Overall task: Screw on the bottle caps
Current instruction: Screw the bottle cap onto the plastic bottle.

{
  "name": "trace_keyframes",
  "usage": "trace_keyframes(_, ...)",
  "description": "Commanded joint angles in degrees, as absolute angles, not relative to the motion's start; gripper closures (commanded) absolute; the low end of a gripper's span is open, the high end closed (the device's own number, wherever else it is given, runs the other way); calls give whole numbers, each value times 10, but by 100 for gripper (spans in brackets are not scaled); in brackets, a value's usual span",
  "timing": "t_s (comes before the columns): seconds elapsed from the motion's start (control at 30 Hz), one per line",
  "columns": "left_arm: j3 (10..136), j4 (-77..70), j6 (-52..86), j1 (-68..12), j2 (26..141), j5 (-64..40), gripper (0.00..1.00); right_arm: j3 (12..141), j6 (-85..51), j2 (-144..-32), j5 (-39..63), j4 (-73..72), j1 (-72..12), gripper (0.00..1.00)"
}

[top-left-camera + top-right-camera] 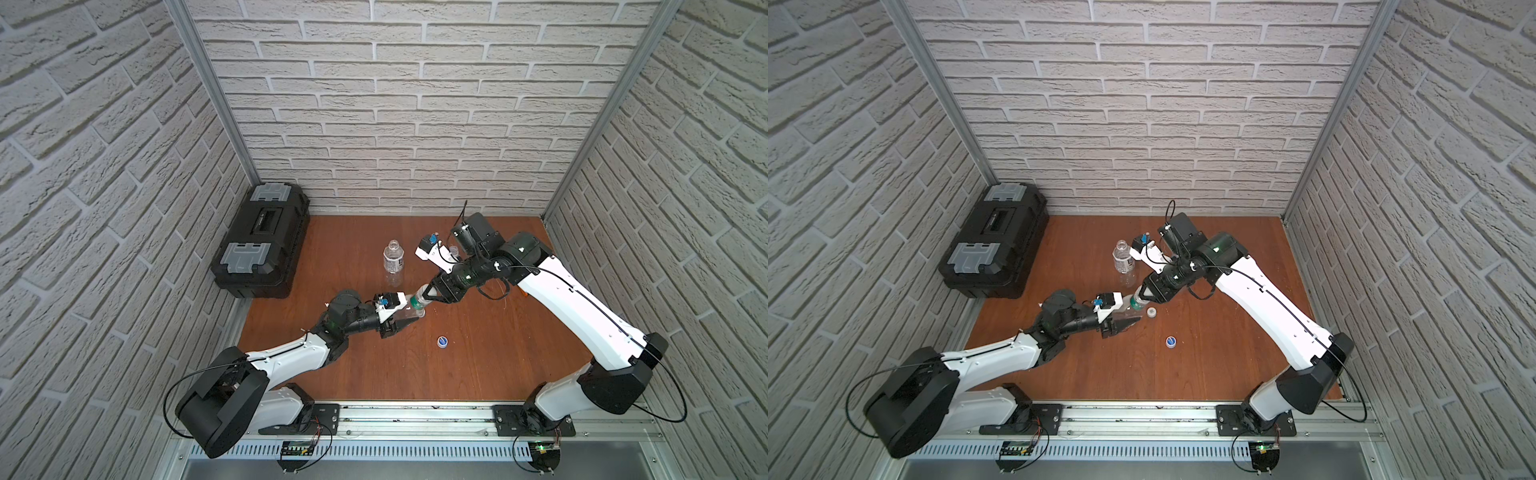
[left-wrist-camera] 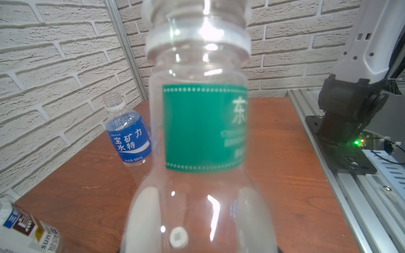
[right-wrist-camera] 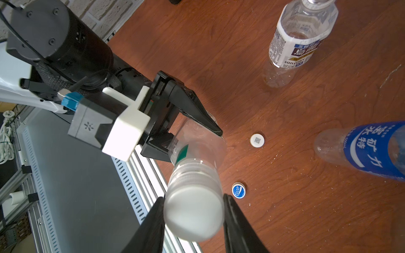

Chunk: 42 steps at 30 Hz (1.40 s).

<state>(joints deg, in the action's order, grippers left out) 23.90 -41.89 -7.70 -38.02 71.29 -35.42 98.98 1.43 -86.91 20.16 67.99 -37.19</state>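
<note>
Here the left gripper [image 3: 190, 142] clamps the green-labelled bottle [image 2: 203, 129] by its body, while the right gripper [image 1: 430, 292] is closed around the wide white cap [image 3: 194, 215] sitting on that bottle's neck.

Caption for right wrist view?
Right gripper holds wide white cap on green-label bottle gripped by left gripper; small white cap, blue cap lie loose.

POCARI SWEAT on blue cap [image 3: 238, 190]; 500mL on blue-labelled bottle [image 2: 129, 140] (suntory on white-labelled bottle [image 3: 300, 41])
</note>
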Motion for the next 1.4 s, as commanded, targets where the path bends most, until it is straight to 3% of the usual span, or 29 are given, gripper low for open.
trace_keyframes(0.0,273,-478,-50,-387,718,-351,45,992,29,-879,235,675,-392,63)
trace_keyframes(0.3,262,-540,-15,-387,721,-335,45,972,28,-876,268,657,-392,61)
trace_keyframes(0.77,261,-536,-26,-393,728,-341,45,994,30,-890,248,670,-391,50)
trace_keyframes(1.17,252,-553,-19,-393,734,-333,45,997,26,-884,233,663,-391,22)
trace_keyframes(1.37,249,-569,-14,-393,742,-330,45,1012,11,-867,176,646,-390,10)
